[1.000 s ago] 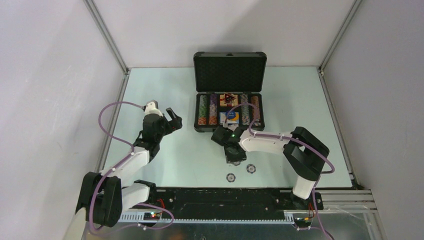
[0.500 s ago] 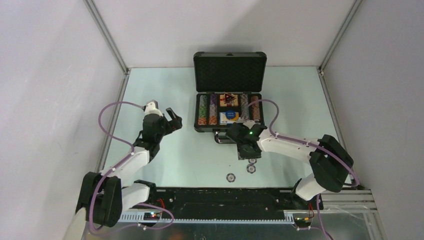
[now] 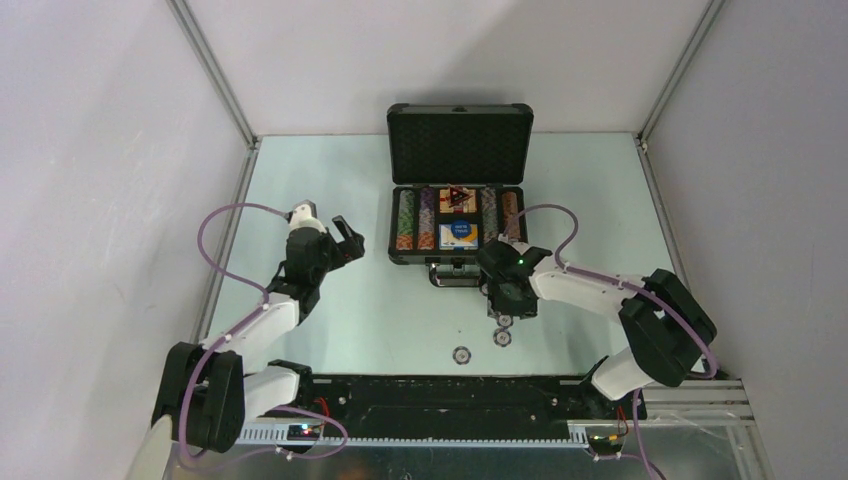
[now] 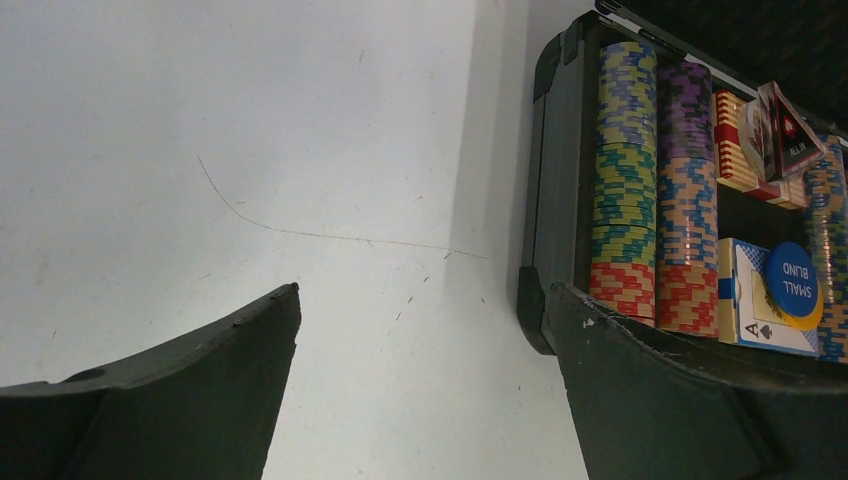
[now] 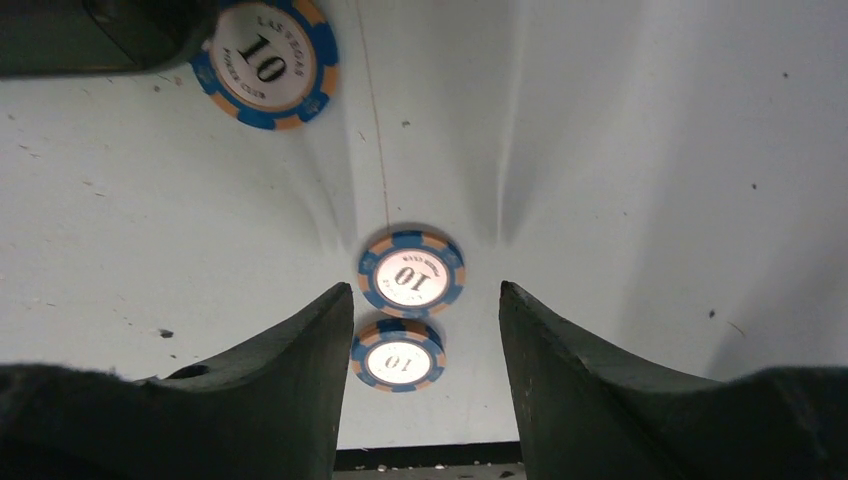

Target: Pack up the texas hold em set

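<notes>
The dark briefcase lies open at the table's far middle, holding rows of striped chips, a blue card deck and a triangular marker. The left wrist view shows the case wall, the chip rows and a blue "SMALL BLIND" button. Three loose blue-and-orange "10" chips lie near the front. My right gripper is open, low over them; two chips lie between its fingers, a third off to the side. My left gripper is open and empty, left of the case.
The case's black handle sticks out toward the front, just left of my right gripper. A black rail runs along the near edge. Grey walls close in the table on both sides.
My right arm has swung to the right, from in front of the case's middle to over the loose chips. My left arm has not moved.
</notes>
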Tool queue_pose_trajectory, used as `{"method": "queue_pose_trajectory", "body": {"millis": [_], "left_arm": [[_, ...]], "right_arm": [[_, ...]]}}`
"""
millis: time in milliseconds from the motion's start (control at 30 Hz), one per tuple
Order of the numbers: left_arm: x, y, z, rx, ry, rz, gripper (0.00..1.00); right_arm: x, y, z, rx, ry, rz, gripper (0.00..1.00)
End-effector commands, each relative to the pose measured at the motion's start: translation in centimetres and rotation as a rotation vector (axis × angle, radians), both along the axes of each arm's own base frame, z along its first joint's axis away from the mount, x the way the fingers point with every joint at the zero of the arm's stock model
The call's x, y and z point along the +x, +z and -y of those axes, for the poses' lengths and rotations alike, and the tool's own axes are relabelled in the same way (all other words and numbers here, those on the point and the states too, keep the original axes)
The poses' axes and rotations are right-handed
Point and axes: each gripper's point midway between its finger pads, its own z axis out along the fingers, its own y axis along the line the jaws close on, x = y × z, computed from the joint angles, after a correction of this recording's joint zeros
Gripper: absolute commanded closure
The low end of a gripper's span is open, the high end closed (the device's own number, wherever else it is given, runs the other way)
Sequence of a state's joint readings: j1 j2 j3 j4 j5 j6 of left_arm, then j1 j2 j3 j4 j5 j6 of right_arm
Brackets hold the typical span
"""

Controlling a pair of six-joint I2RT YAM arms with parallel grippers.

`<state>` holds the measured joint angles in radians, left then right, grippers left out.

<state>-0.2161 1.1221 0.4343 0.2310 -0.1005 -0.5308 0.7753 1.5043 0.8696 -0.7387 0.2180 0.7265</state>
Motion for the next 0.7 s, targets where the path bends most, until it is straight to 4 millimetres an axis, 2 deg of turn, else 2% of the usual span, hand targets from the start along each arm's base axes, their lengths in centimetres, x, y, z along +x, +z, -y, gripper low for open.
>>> {"method": "queue_pose_trajectory", "body": {"millis": [0, 667], "left_arm": [[1.2, 2.1, 0.5, 0.001, -0.016, 0.066, 0.02], [1.1, 1.9, 0.5, 0.001, -0.016, 0.063, 0.02]], "right_arm": [[1.2, -0.2, -1.0, 0.052, 0.005, 0.022, 0.40], [1.1, -1.6, -0.2, 0.020, -0.006, -0.008, 0.48]]}}
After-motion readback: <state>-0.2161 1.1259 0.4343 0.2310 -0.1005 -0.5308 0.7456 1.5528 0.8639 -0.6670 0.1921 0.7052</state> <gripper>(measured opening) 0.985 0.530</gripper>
